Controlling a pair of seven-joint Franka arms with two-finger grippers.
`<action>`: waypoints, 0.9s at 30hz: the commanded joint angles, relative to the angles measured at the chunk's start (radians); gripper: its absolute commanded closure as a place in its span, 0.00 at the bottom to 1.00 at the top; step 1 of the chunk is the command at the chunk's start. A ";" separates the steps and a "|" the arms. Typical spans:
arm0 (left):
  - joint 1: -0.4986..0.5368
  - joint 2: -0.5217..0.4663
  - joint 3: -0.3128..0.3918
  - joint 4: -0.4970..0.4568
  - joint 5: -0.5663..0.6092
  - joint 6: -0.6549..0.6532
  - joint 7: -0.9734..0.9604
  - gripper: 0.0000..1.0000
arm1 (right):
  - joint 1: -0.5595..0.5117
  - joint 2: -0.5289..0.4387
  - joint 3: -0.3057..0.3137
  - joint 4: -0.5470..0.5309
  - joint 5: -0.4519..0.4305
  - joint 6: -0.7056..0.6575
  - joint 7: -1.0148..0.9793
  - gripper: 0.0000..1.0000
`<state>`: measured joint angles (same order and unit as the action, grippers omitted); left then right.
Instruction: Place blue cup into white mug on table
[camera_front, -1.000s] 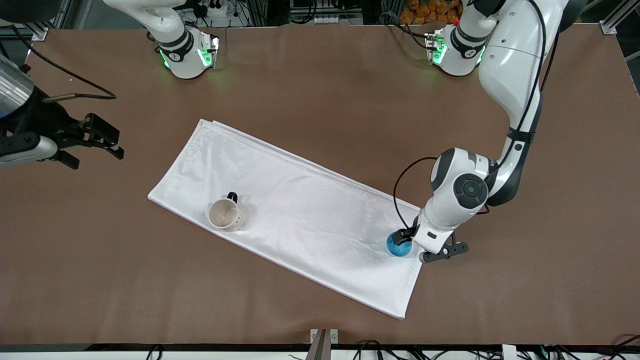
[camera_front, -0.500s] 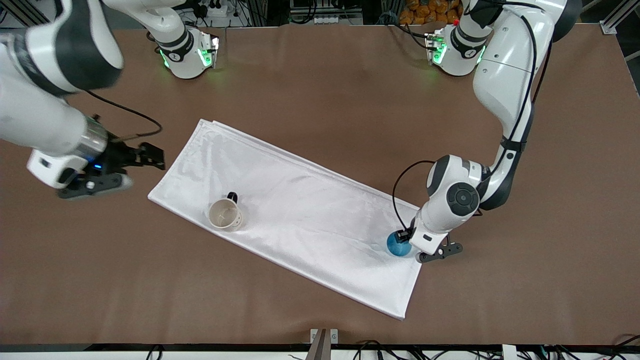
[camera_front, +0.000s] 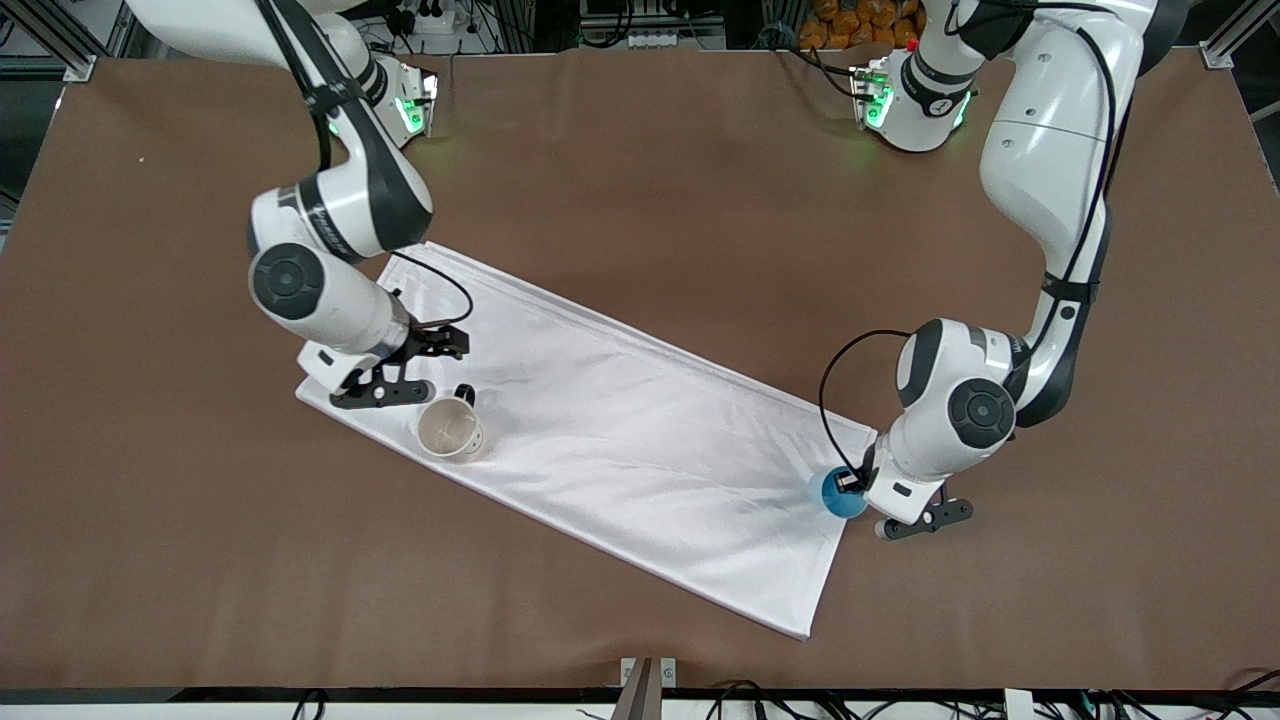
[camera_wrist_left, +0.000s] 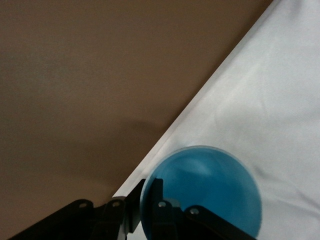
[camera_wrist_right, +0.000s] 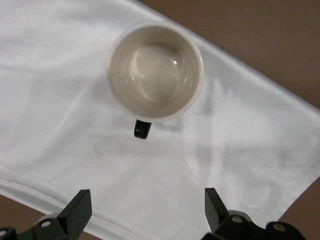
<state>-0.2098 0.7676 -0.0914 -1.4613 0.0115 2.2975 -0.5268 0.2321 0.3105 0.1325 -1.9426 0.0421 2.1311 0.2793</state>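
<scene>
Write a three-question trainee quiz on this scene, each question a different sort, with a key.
1. True or false: the blue cup already sits inside the white mug.
2. Which gripper grips the cup's rim? A) the left gripper B) the right gripper C) neither
3. Fill in: the mug stands upright on the white ____, its black handle pointing toward the robots' bases.

Key
1. False: the cup is at the cloth's edge toward the left arm's end of the table, apart from the mug.
2. A; the right gripper hovers open over the cloth beside the mug.
3. cloth
</scene>
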 joint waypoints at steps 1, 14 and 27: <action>0.003 -0.096 0.025 -0.030 0.027 -0.108 0.025 1.00 | -0.010 0.002 0.010 -0.082 -0.018 0.079 0.066 0.00; 0.027 -0.346 0.025 -0.289 0.108 -0.113 0.028 1.00 | -0.010 0.079 0.012 -0.098 -0.057 0.191 0.208 0.00; 0.027 -0.528 0.025 -0.522 0.165 -0.058 0.028 1.00 | -0.011 0.119 0.012 -0.030 -0.057 0.210 0.287 0.08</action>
<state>-0.1856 0.3504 -0.0659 -1.8354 0.1467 2.1803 -0.5053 0.2285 0.4076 0.1345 -2.0187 0.0038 2.3455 0.5104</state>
